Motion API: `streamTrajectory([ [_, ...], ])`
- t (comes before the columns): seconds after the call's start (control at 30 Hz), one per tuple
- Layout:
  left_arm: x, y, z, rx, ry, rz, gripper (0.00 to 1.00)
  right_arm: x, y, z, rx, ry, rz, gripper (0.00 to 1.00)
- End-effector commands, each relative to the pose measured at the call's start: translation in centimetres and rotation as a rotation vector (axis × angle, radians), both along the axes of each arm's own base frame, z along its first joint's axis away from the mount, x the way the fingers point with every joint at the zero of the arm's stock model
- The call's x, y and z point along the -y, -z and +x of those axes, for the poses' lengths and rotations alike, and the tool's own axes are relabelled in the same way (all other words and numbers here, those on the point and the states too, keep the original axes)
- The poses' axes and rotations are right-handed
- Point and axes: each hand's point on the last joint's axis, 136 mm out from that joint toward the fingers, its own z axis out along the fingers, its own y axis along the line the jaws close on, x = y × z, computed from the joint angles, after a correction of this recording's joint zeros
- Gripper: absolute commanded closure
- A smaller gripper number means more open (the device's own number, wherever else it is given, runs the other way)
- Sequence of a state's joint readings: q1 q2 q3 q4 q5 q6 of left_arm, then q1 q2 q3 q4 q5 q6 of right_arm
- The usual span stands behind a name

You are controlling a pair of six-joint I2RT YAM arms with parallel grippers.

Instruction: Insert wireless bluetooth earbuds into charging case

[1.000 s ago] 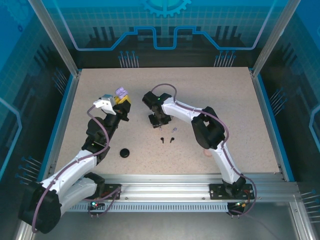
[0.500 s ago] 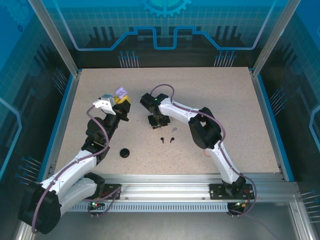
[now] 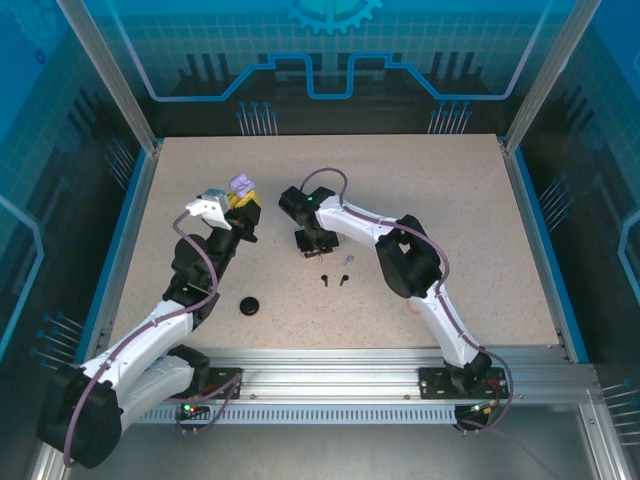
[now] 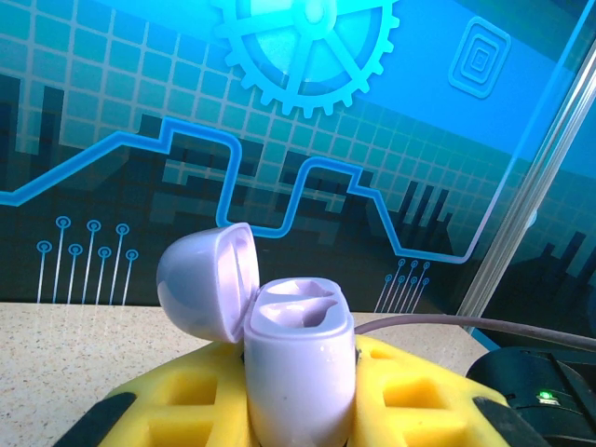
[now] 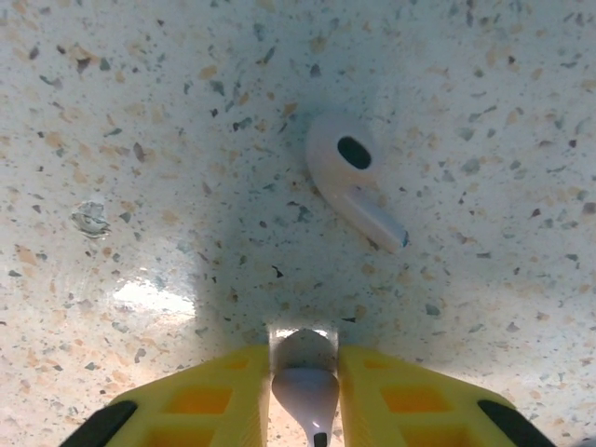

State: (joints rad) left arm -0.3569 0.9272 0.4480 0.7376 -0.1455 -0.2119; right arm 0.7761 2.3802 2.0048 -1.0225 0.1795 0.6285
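One earbud (image 5: 302, 393) between right pincer's closing fingers; left pincer (image 3: 243, 203) clamped on open case (image 4: 300, 358). Lift gently, line up with empty well

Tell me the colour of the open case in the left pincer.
The case is lavender, clearest in the left wrist view.

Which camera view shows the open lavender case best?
Left wrist: the case sits close up between the left fingers, lid up, both wells visible and empty. In the top view it is a small lavender speck far away.
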Motion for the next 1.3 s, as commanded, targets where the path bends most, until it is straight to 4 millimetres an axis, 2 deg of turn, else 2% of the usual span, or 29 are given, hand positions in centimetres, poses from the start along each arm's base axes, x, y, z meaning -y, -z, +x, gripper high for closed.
streamTrajectory([
  [0.0,-0.4,-2.1,-0.4,0.046,0.0,-0.035,1.0,2.0,1.9,-1.3,-0.059,-0.001,-0.107,0.78],
  [0.13,-0.1,-2.0,-0.4,0.038,0.017,-0.031,1.0,1.8,1.4,-1.1,-0.047,-0.011,-0.088,0.86],
  [0.37,1.0,-1.6,-0.7,0.021,0.081,-0.023,1.0,1.7,-0.3,-0.8,-0.009,-0.013,-0.039,0.89],
  [0.43,1.8,-1.5,-1.0,0.024,0.129,-0.003,1.0,1.5,-2.1,-0.5,0.023,-0.008,-0.004,0.89],
  [0.6,3.6,-1.3,-1.9,0.039,0.241,0.025,1.0,1.9,-5.1,-0.1,0.074,0.006,0.058,0.89],
  [0.77,4.7,-2.1,-2.4,0.054,0.307,0.03,1.0,3.4,-8.5,0.4,0.132,0.03,0.118,0.89],
  [0.87,5.4,-3.0,-2.4,0.069,0.333,0.04,1.0,4.8,-11.4,1.1,0.175,0.049,0.162,0.89],
  [1.1,7.9,-4.0,-1.9,0.139,0.373,0.093,1.0,8.3,-20.3,2.9,0.324,0.09,0.278,0.89],
  [1.27,9.1,-4.5,-0.6,0.181,0.35,0.143,1.0,8.9,-26.7,3.3,0.426,0.055,0.351,0.89],
])
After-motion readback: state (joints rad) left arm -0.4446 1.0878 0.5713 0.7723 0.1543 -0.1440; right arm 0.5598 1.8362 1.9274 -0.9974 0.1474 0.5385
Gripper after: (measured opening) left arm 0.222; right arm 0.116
